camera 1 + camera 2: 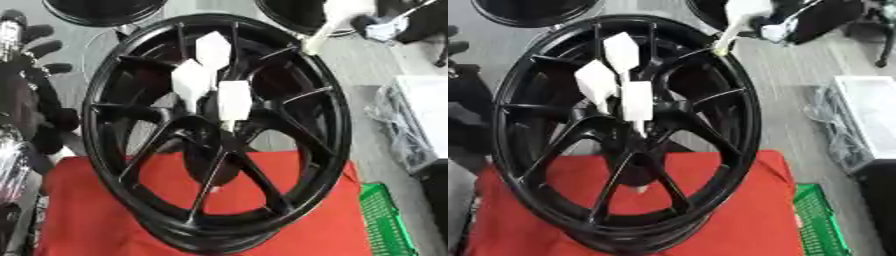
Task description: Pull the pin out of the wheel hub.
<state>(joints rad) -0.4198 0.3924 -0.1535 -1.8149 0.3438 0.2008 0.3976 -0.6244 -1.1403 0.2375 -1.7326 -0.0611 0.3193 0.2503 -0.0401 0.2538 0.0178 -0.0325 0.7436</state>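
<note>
Black wheel hub [219,135] shows no readable writing.

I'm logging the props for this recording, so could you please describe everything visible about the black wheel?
The black wheel is a glossy, metal-looking rim with thin paired spokes running from a central hub to a deep outer barrel. It lies roughly flat, face up, its lower edge resting on a red cloth. Three white pins with broad flat heads stick out around the hub; a fourth white pin sits at the upper right rim. The left robot hand shows beside its left edge; contact cannot be judged.
</note>
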